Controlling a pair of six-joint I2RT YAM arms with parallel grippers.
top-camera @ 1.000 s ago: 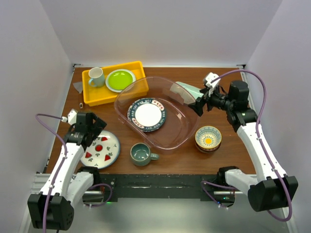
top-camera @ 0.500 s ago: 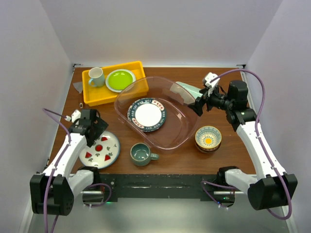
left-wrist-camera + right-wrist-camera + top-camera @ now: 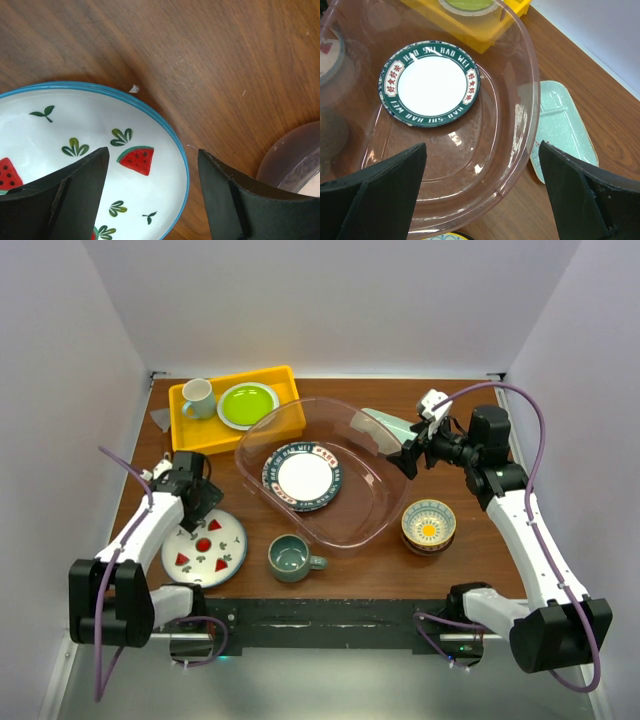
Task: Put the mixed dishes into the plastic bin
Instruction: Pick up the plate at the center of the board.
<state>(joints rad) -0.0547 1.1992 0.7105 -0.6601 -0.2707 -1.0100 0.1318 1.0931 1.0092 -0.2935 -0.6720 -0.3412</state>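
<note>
Left gripper (image 3: 151,162) shifted over blue-rimmed watermelon plate (image 3: 60,125) | it and right gripper (image 3: 482,147) spread, empty

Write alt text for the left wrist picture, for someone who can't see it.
Two black pincer fingers flank the rim of a white, blue-edged plate painted with watermelon slices, on a brown wooden table. A clear bin corner shows at lower right.

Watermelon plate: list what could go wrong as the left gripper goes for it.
1. The plate lies flat on the table; the left gripper, straddling its blue rim, may shove it instead of gripping it.
2. The right gripper hangs open at the bin, so a carry there might clash with it.
3. A plate dropped in could strike the green-rimmed plate already inside.
</note>
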